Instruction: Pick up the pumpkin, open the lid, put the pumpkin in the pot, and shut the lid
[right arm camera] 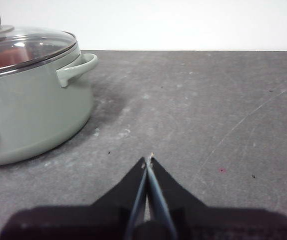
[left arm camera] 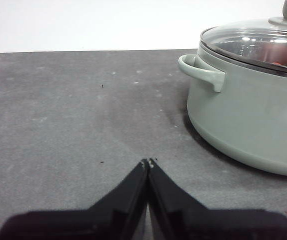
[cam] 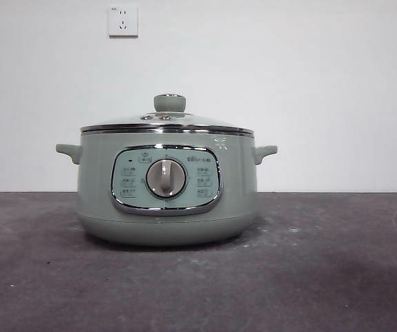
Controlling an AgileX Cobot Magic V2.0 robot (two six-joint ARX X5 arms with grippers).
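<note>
The left gripper (left arm camera: 148, 162) hangs low over the dark grey table (cam: 337, 277), its jaws pressed together to a point with nothing between them. The right gripper (right arm camera: 148, 158) sits the same way on the other side, jaws pressed together and empty. Bare, scuffed tabletop lies between each gripper and the pot (cam: 167, 187); nothing stands in the way on either side.

The pot stands upright on the table, well apart from both grippers, its side handles pointing out toward them and its chrome-framed panel and silver dial (cam: 166, 178) facing the front view. The lid (cam: 167, 124) sits flat on the pot's rim, green knob on top.

Through the glass, both wrist views show an orange-red shape inside the pot, the pumpkin (left arm camera: 278, 52), though reflections blur its outline. From the front it is hidden behind the pot's wall.

Behind the table rises a white wall with two sockets, one (cam: 123, 21) above the pot.
</note>
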